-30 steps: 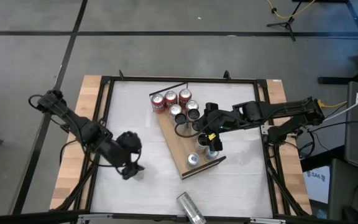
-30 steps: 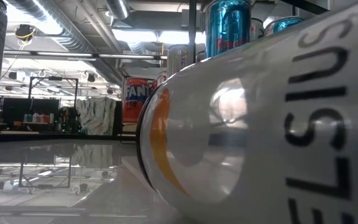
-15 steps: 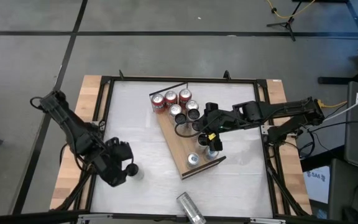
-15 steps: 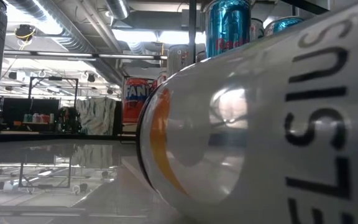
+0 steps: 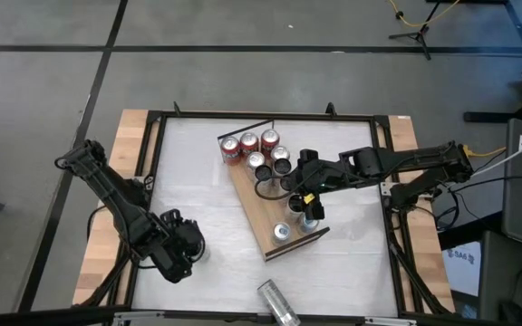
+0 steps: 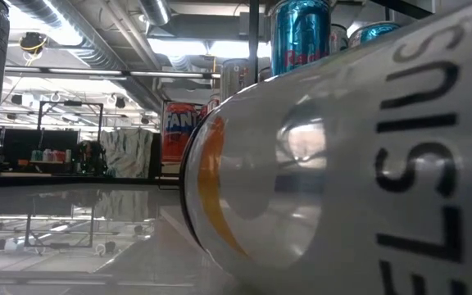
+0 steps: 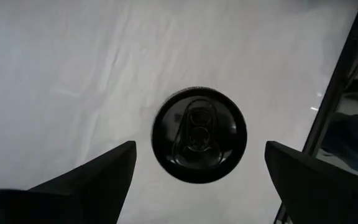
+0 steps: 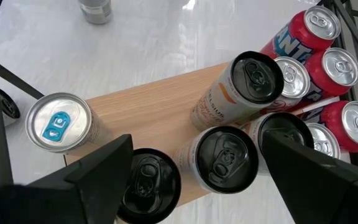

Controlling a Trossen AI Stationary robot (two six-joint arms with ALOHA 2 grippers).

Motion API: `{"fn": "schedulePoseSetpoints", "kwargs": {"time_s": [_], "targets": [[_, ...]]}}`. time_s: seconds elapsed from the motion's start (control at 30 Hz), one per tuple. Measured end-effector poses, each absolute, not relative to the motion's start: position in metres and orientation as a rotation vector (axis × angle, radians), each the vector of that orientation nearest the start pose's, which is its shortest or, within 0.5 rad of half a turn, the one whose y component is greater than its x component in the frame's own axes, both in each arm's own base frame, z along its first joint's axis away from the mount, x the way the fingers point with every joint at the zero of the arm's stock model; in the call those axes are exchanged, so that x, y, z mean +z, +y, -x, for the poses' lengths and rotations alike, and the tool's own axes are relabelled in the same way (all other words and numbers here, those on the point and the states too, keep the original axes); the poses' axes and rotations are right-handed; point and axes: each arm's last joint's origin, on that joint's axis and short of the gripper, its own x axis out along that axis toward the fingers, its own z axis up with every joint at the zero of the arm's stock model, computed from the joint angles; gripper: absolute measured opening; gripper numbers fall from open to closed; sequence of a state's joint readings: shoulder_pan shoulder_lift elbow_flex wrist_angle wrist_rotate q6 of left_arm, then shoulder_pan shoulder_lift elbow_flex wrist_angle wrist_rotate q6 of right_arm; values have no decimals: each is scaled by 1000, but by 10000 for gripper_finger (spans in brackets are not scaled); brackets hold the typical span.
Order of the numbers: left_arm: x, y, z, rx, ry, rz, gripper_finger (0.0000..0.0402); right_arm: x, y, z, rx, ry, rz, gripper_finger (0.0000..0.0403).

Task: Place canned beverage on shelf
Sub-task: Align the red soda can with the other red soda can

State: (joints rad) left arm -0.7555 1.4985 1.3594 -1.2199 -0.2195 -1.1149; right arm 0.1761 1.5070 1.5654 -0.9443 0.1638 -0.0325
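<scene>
A can with a black top (image 7: 199, 134) stands upright on the white table. My left gripper (image 7: 199, 149) hovers open above it, pointing steeply down, one finger out to each side of the can and neither touching it. In the high view this gripper (image 5: 187, 254) sits near the table's near left corner and hides the can. The shelf (image 5: 263, 210), a light-brown board, lies slantwise mid-table with several cans standing on it. My right gripper (image 8: 196, 143) waits open above those cans (image 8: 224, 158), also seen from above as the right gripper (image 5: 299, 184).
A white can (image 5: 277, 303) lies on its side by the near edge and fills the low view (image 6: 342, 164). Red cans (image 5: 249, 143) crowd the shelf's far end by a thin black rail (image 5: 243, 129). Blue-topped cans (image 5: 283, 233) stand at its near end. A black frame (image 5: 143, 190) rims the table.
My left gripper has moved toward the table's near edge and down, tipping to point more steeply at the table, and now hangs over the black-topped can. Its fingers stay open. The right arm and the cans have kept still.
</scene>
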Motion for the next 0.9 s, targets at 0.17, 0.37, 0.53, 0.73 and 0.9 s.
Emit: {"fn": "schedulePoseSetpoints", "kwargs": {"time_s": [0.17,0.37,0.53,0.73,0.9], "targets": [[296,-183,-203,261,1251,310,349,367,49,-301,25,873,180,353],[297,-182,-205,287,1206,286,349,367,49,-301,25,873,180,353],[295,-182,-205,291,1207,282,349,367,49,-301,25,873,180,353],[281,-192,-214,284,1237,236,349,367,49,-301,25,874,180,353],[269,-198,-221,274,1260,182,349,367,49,-301,26,874,180,353]]}}
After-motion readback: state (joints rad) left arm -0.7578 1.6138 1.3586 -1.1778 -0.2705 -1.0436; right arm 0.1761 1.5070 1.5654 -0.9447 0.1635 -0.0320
